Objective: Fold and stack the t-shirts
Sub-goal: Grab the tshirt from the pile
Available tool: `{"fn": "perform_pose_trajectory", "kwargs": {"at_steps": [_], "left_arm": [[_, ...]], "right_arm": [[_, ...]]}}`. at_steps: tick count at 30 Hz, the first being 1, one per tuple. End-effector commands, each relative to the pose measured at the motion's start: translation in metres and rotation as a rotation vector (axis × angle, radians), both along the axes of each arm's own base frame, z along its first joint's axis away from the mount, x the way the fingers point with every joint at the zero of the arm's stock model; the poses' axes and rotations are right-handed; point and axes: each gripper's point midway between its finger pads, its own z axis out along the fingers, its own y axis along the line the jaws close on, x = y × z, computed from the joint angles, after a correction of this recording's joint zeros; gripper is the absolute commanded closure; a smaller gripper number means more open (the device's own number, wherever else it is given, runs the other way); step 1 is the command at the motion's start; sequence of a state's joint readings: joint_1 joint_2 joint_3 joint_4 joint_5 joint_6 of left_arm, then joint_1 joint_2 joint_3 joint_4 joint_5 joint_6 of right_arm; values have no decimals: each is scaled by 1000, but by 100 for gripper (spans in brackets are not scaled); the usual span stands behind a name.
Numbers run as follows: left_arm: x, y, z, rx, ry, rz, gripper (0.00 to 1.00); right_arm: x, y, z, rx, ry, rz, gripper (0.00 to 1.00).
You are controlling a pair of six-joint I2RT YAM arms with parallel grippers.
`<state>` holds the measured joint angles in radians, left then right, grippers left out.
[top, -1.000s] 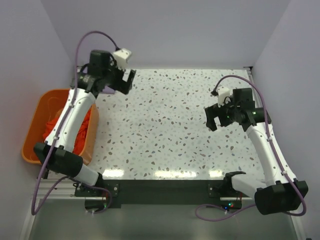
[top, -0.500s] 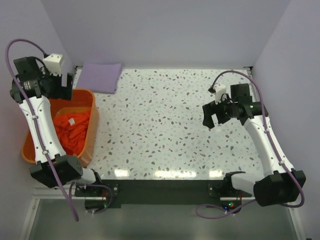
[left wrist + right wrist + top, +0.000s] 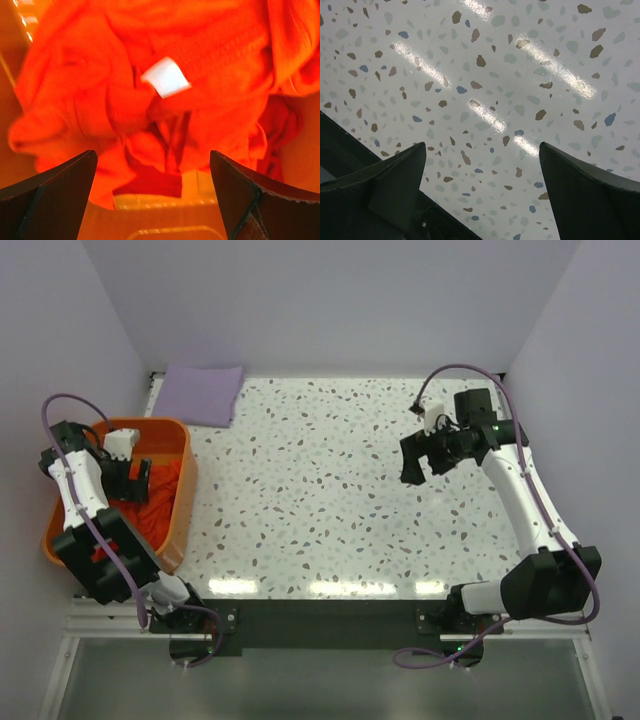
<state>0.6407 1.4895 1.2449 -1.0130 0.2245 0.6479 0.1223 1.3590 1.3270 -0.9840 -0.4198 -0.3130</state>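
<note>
- Your left fingers [image 3: 55,185], spread wide, hover over the crumpled orange t-shirt [image 3: 215,65], which is likely soft and light.
- Pinch a fold by its label [image 3: 166,77].
- Right fingers [image 3: 585,190] spread, empty.

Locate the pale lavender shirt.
Top view: the folded pale lavender cloth shirt lies at the far-left corner of the speckled table, just beyond the rigid orange plastic tub.

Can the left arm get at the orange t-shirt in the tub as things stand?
Probably yes. The left tool hangs open over the tub, directly above the crumpled orange t-shirt, with nothing covering the cloth. Only the tub's walls might crowd it.
</note>
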Motion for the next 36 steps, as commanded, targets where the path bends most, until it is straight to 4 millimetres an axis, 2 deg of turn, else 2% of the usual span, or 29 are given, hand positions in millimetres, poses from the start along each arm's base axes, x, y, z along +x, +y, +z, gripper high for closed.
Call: {"fn": "perform_pose_trajectory", "kwargs": {"at_steps": [1,4,6,13,14,15,17,18,20,21,23,24,25,27,28,29,36], "left_arm": [[32,17,7,61,-130,-54,0],[42,19,-4,44,-139,-61,0],[51,21,-6,56,-174,-78,0],[53,15,-46,51,-111,-100,1],[53,14,-49,46,-106,-100,7],[53,14,-49,42,-104,-98,25],[55,14,-47,38,-107,-92,46],[58,15,-42,42,-127,-85,66],[63,17,-23,66,-175,-78,87],[69,17,-8,66,-218,-65,100],[74,16,30,95,-305,-57,100],[81,13,59,91,-371,-49,100],[84,10,79,100,-420,-49,100],[89,8,145,161,-580,-36,100],[89,7,166,183,-629,-31,100],[88,4,202,223,-722,-22,100],[79,-24,309,238,-1023,-27,100]], "right_arm": [[-1,7,15,34,-14,39,2],[-1,7,13,35,-5,43,1],[-2,7,13,35,-3,48,1],[-2,6,11,27,2,53,1],[-1,6,11,27,3,53,1],[-1,6,11,25,1,52,1],[0,6,11,23,-3,51,1],[0,6,11,24,-1,51,1],[1,6,9,27,7,50,1],[2,8,11,33,5,54,1],[3,8,11,35,10,53,1],[3,8,12,34,13,54,1],[4,8,14,34,8,54,1],[5,8,15,33,3,58,1],[5,8,14,31,4,58,1],[6,8,15,30,1,61,1],[8,9,16,33,-14,64,1]]}}
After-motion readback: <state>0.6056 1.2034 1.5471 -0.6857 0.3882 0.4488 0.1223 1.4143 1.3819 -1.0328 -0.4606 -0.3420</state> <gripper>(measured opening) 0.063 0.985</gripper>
